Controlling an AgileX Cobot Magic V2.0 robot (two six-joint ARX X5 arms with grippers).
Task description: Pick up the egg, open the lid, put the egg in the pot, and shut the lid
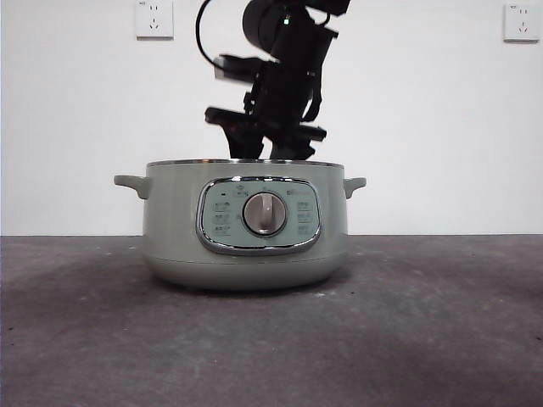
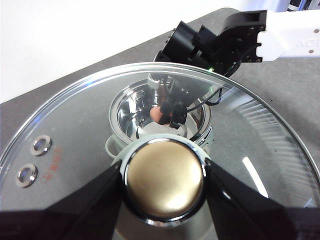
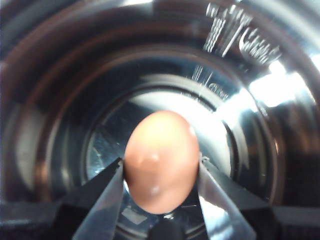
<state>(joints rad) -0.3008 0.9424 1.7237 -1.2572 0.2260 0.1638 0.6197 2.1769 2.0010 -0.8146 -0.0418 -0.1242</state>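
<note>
Right end effector [image 3: 161, 172]: the egg [image 3: 161, 161] is gripped between the two black jaws, one jaw pressed to each side of the shell. The egg is brown-orange, smooth, held with its long axis roughly upright between the jaws. It is held inside the pot [image 1: 246, 225], above the shiny steel floor of the inner bowl; no contact between egg and floor can be made out. Stamped level markings are seen on the bowl's wall.

In the front view the right arm is seen coming down from above, dark and large, with the end effector [image 1: 270, 151] dipped behind the pot's rim, so its jaws are hidden there.

Left end effector [image 2: 164, 181]: the jaws are closed on the knob of the lid [image 2: 260, 150], one jaw on each side. The knob appears brassy with a chrome ring from this camera. The lid is held lifted, clear of the pot, which is viewed through the glass well below it. Two small steel vents are noted near the lid's rim. Through the glass the right end effector [image 2: 170, 111] and the egg [image 2: 156, 115] are seen within the open pot [image 2: 125, 112].

The pot stands on a dark grey surface [image 1: 441, 339], dial panel facing the front camera. A white wall with two sockets is behind.
</note>
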